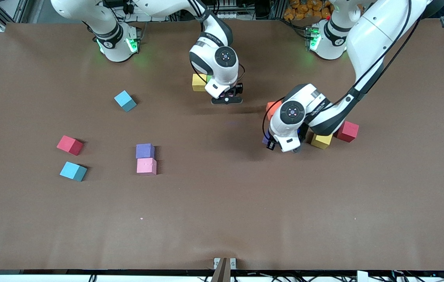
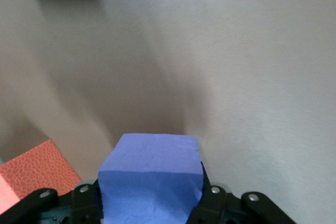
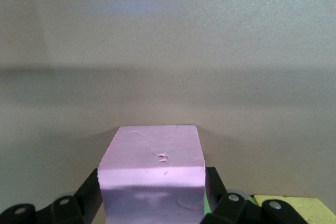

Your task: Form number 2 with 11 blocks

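Nearest blocks: a cyan block (image 1: pixel 73 171) lay closest to the front camera toward the right arm's end of the table, with a red block (image 1: pixel 70 145) just farther from the camera
Stacked pair on the table: a pink block (image 1: pixel 146 165) and a purple block (image 1: pixel 145 150) sat touching, the purple one farther from the camera
Lone cyan: a second cyan block (image 1: pixel 125 100) rested farther from the camera, well apart from the pair
Left gripper: the left gripper (image 2: pixel 152 203) was low at the table toward the left arm's end, its fingers (image 2: pixel 212 198) pressed against both sides of a blue-purple block (image 2: pixel 150 177)
Beside it: an orange block (image 1: pixel 272 108) lay close by, while a yellow block (image 1: pixel 321 140) and a second red block (image 1: pixel 347 131) sat close together near the left arm
Right gripper: the right gripper (image 3: pixel 152 203) was down at mid-table near the robots' bases, its fingers (image 3: pixel 89 192) flanking a pale pink block (image 3: pixel 152 174); whether they clamped it or stood just clear could not be told
Next to it: another yellow block (image 1: pixel 199 82) sat beside a sliver of green, half hidden by the right arm
Number 2: no digit was formed; blocks lay scattered
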Robot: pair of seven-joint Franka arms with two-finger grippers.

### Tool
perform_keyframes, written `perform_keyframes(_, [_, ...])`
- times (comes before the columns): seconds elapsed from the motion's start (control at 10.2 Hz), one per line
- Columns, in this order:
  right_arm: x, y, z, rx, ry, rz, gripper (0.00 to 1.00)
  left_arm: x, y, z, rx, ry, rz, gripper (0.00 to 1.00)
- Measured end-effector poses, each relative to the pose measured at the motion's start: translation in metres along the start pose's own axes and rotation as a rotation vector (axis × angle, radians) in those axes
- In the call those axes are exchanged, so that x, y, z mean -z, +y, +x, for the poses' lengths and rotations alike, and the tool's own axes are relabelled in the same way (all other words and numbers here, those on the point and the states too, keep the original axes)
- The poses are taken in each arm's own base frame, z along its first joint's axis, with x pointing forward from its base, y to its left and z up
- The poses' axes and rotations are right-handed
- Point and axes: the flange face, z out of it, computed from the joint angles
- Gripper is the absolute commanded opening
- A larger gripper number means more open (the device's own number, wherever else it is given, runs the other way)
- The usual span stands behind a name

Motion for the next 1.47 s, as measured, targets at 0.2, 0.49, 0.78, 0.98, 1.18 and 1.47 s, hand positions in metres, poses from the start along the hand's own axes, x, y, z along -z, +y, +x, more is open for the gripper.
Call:
perform_keyframes(0.2, [0.0, 0.0, 0.0, 0.0, 0.0, 0.0, 0.89, 0.007, 0.002, -0.003, -0.113, 0.003, -0.013, 0.3])
perform_keyframes(0.49, [0.015, -0.005, 0.002, 0.002, 0.017, 0.023, 0.95, 0.009, 0.003, -0.008, -0.241, 0.003, -0.019, 0.3])
perform_keyframes(0.78, [0.056, -0.004, 0.005, 0.023, 0.062, 0.033, 1.0, 0.015, 0.007, -0.007, -0.376, 0.006, -0.033, 0.3])
perform_keyframes(0.98, [0.093, 0.017, 0.028, 0.055, 0.117, 0.016, 1.0, 0.015, 0.008, -0.009, -0.48, 0.008, -0.034, 0.3])
perform_keyframes(1.18, [0.136, 0.06, 0.061, 0.088, 0.118, -0.02, 1.0, 0.015, 0.007, -0.022, -0.57, 0.008, -0.037, 0.3])
perform_keyframes(1.47, [0.185, 0.175, 0.123, 0.172, 0.129, -0.07, 1.0, 0.018, 0.003, -0.078, -0.762, 0.021, -0.05, 0.3])
